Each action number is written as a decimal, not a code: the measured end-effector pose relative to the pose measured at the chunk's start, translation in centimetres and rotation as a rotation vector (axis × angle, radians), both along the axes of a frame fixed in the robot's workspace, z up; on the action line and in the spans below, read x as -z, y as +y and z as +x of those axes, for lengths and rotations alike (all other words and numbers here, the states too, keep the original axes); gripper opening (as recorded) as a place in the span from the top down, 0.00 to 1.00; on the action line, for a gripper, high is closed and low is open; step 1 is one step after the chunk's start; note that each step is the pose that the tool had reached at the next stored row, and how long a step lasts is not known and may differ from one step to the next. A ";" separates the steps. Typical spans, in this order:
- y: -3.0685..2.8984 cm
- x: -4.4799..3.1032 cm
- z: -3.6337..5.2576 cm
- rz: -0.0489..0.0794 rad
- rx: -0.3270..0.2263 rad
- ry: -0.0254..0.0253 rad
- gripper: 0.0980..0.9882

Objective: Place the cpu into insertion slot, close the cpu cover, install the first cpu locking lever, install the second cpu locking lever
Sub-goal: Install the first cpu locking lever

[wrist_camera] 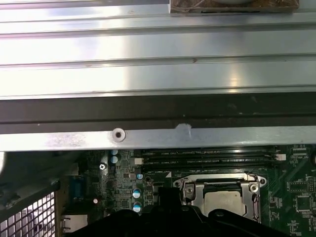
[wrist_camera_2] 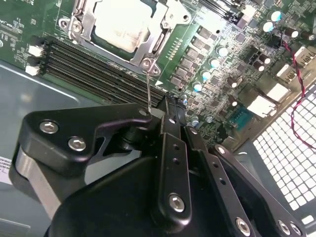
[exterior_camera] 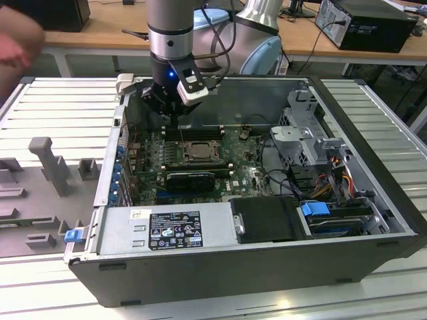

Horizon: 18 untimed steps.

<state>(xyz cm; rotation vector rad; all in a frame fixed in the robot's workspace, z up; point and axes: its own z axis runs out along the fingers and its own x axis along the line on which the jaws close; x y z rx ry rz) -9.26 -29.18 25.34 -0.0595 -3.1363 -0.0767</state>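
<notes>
**Cpu seated under closed cover, gripper at a locking lever**

The cpu [wrist_camera_2: 121,27] lies flat in the slot [exterior_camera: 197,149] on the green motherboard [exterior_camera: 243,175], its pale metal top showing through the window of the cover [wrist_camera_2: 159,37], which is folded down flat over it. In the first wrist view the same chip [wrist_camera: 224,202] sits framed by the cover [wrist_camera: 190,190].

A thin wire lever [wrist_camera_2: 148,91] stands up from the cover's corner screw and runs to the gripper [wrist_camera_2: 160,116]. The black fingers [wrist_camera_2: 173,148] meet around the lever's end in the second wrist view, so the jaws look closed on it, though the exact contact is partly hidden by the finger bodies. Whether the other lever is latched I cannot tell.

In the exterior view the gripper [exterior_camera: 175,110] hangs just over the far edge of the socket, below the arm [exterior_camera: 170,33]. Long black memory slots [wrist_camera_2: 94,66] lie between the socket and the gripper. Near of the socket in the exterior view lies a long black card [exterior_camera: 190,180].

All this sits inside the open case [exterior_camera: 220,267], which lies on its side on a ribbed metal table [exterior_camera: 60,113]. At the exterior view's right of the board are the drive cage [exterior_camera: 303,127] and a bundle of cables [exterior_camera: 333,177]; at the near right is a blue latch [exterior_camera: 315,209]. A grey fixture [exterior_camera: 50,163] stands on the table at the exterior view's left.
</notes>
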 end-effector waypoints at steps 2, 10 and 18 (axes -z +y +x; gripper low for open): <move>0.00 0.01 0.09 0.000 0.000 0.0000 0.99; 0.00 0.03 0.32 0.000 0.000 0.0000 0.99; 0.00 0.15 1.38 0.000 0.000 0.0000 0.99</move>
